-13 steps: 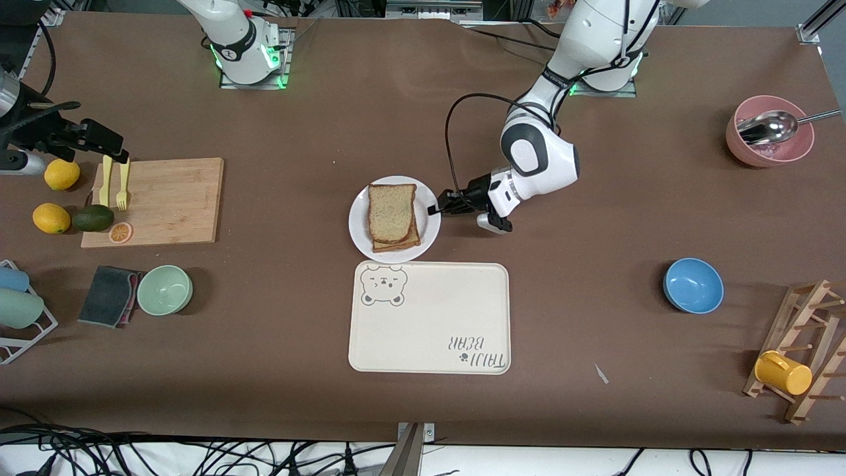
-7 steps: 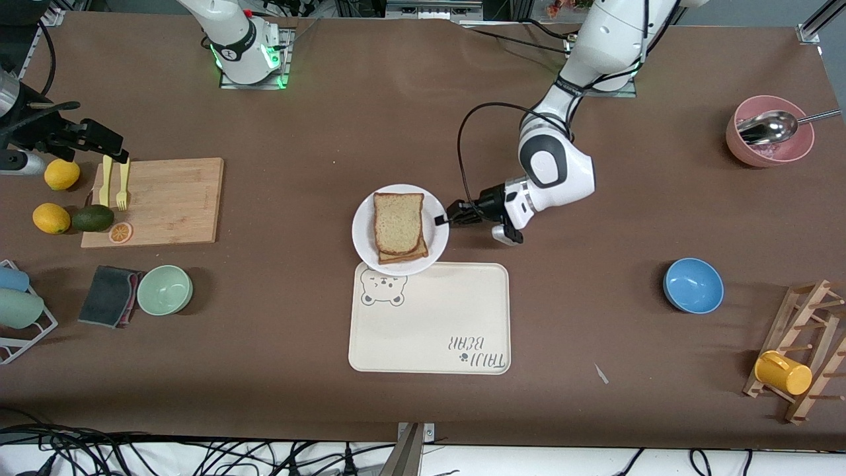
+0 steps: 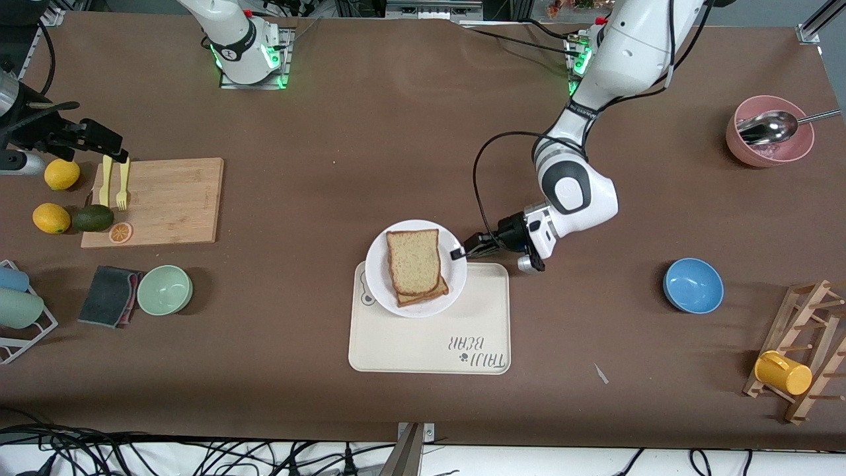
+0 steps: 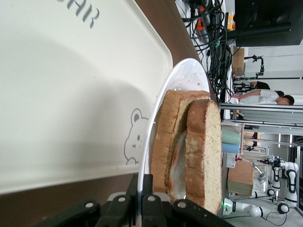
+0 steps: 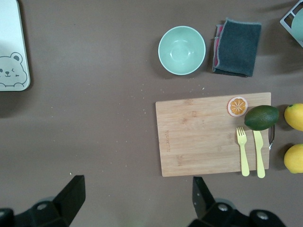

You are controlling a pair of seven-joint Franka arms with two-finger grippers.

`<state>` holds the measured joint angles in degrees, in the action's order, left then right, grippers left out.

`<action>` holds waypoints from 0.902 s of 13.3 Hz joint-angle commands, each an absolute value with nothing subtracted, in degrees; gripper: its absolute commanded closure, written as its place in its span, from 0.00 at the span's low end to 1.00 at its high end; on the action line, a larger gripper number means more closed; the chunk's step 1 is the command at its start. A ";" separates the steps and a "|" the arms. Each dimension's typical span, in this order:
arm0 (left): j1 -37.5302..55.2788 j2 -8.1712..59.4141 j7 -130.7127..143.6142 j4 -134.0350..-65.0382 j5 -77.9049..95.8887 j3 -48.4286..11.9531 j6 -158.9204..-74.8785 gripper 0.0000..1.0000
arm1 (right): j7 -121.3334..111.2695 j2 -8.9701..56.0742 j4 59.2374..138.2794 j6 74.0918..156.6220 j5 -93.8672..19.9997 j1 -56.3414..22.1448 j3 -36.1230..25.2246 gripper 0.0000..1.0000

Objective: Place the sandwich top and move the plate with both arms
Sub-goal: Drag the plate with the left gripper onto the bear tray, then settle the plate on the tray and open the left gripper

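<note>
The white plate [image 3: 378, 264] carries a sandwich with the speckled brown sandwich top [image 3: 413, 261] lying on a lower slice. My left gripper [image 3: 457, 253] is shut on the plate's rim at the left arm's end and holds it over the bear-print end of the cream tray [image 3: 429, 344]. In the left wrist view my left gripper [image 4: 142, 189] pinches the plate rim [image 4: 156, 123], with the sandwich top [image 4: 203, 151] over a strip of egg white. My right gripper [image 5: 137, 198] is open and empty, high above the table beside the cutting board [image 5: 213, 135].
A cutting board [image 3: 155, 201] with a fork, a knife and an orange slice, an avocado [image 3: 92, 217] and two lemons are at the right arm's end. A green bowl [image 3: 164, 289] and a dark cloth [image 3: 109, 296] lie nearer the camera. A blue bowl [image 3: 692, 285], a pink bowl [image 3: 769, 140] and a mug rack are at the left arm's end.
My left gripper has carried the plate with the sandwich toward the front camera, from the bare table to over the tray's bear-print end. The right arm has not moved.
</note>
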<state>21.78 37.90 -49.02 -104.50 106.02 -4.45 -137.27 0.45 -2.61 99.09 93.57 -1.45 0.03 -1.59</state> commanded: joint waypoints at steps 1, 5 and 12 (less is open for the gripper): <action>21.62 41.65 -47.73 -98.98 107.32 -3.87 -136.49 1.00 | 0.18 -2.64 98.35 92.64 -1.14 0.61 -1.67 0.00; 21.71 44.20 -39.30 -93.88 99.42 -0.10 -136.67 1.00 | 0.70 -2.64 98.17 92.64 -1.06 0.44 -1.76 0.00; 23.11 49.65 -39.72 -89.48 100.02 1.23 -136.84 1.00 | 0.18 -2.64 98.17 92.64 -1.14 0.44 -1.76 0.00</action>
